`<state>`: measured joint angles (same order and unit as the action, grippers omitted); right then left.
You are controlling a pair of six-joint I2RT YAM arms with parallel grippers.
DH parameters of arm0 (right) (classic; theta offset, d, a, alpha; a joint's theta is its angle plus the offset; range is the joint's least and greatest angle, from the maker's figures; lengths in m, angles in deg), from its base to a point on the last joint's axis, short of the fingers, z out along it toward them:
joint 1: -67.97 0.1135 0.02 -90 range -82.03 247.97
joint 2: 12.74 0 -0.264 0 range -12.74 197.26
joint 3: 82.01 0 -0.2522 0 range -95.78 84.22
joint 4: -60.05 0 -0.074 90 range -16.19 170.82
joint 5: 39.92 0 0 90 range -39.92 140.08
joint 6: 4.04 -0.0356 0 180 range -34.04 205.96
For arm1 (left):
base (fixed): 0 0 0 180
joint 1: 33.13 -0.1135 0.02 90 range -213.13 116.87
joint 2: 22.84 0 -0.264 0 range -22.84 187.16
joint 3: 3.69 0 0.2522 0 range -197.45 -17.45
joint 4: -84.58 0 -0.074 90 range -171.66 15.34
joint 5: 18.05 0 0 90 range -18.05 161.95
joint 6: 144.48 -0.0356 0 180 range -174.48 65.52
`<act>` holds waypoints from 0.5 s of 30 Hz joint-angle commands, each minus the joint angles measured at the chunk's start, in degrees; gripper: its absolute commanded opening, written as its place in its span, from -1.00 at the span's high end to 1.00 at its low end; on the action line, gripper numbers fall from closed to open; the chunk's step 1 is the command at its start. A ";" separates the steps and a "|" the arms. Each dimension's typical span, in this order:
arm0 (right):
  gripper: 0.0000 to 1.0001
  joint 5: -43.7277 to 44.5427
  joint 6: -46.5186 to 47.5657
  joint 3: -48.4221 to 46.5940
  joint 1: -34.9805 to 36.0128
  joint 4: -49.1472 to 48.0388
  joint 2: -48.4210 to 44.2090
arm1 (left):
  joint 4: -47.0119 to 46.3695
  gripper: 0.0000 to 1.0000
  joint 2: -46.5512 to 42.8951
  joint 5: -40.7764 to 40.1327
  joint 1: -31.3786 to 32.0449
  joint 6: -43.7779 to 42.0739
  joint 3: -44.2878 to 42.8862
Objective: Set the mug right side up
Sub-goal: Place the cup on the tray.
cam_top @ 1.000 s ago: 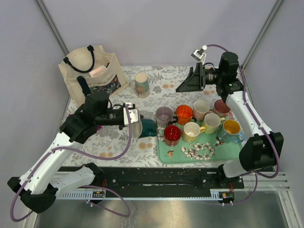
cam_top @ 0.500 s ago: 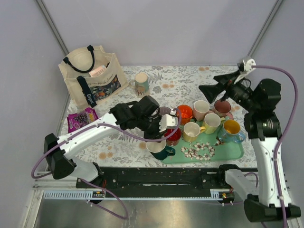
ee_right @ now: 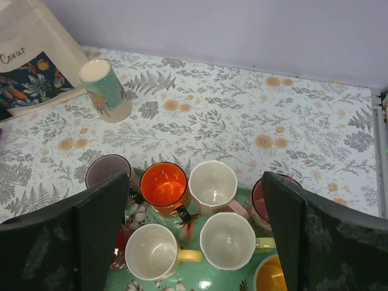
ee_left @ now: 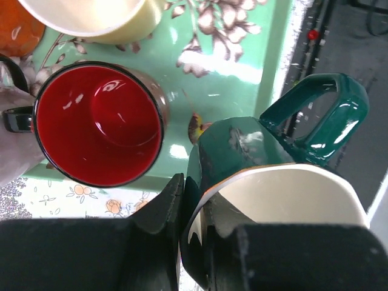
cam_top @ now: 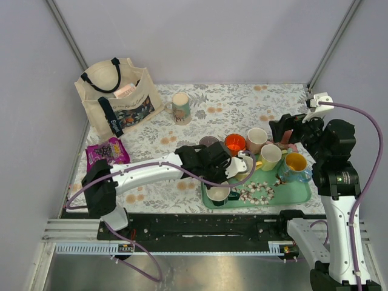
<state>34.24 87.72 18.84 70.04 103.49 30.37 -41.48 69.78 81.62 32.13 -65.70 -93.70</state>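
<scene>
The green mug [cam_top: 219, 194] is mouth up at the 7 o'clock corner of the tray [cam_top: 291, 194], just beside the red mug [ee_left: 100, 124]. The left tool [ee_left: 195, 209] is pinching its rim, one finger inside and one outside the wall. I can't tell whether the base is actually down on the tray or hanging just over it.

Handling-wise I'd guess glazed ceramic: stiff, a bit hefty for a rim pinch, and slick. That shiny glaze is the worry, because a wall grip can let it swivel or slide, and a knock against the neighbours could chip it. The rim hold looks fine for a straight lower. The handle [ee_left: 321, 109], off at 1 o'clock in the left wrist view, is chunky and would be the other sensible place to grab.

Looks: dark bottle-green outside with strong highlights, cream-white inside, slightly faceted body rather than perfectly round, and a thick squared-off loop handle in the same green.

The right tool [ee_right: 194, 182] has its jaws spread wide and holds nothing. It hovers above the 2 o'clock side of the tray, looking down at the other mugs and the flowery desk [cam_top: 242, 103].
</scene>
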 commanded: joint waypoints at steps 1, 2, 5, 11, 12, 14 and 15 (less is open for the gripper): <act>-0.99 3.27 -1.32 -1.23 -0.22 0.73 -1.01 | -7.48 1.00 2.21 -3.87 -0.39 4.28 -1.18; -0.99 3.44 -0.88 -1.41 -0.22 1.44 -1.01 | -8.27 1.00 2.65 -3.78 -0.39 4.72 -1.18; -0.99 3.53 0.26 -1.32 -0.31 1.97 -1.45 | -9.42 1.00 4.32 -4.13 -0.39 6.30 -1.54; -0.99 2.39 -0.18 -1.24 -0.22 2.14 -0.49 | -10.30 1.00 6.78 -5.54 -0.39 6.74 -1.19; -0.99 2.21 -0.26 -1.32 -0.31 2.06 -0.40 | -10.56 1.00 6.79 -5.28 -0.39 6.65 -0.92; -0.99 1.86 -0.27 -1.32 -0.31 1.88 -0.22 | -10.48 1.00 6.87 -5.19 -0.39 5.87 -0.66; -0.99 1.77 -0.18 -1.32 -0.31 1.88 -0.22 | -10.39 1.00 6.79 -5.10 -0.39 5.43 -0.48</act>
<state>35.99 87.59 18.84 69.93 106.33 29.72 -46.97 77.65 77.45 31.69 -60.61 -93.70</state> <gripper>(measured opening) 0.993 0.163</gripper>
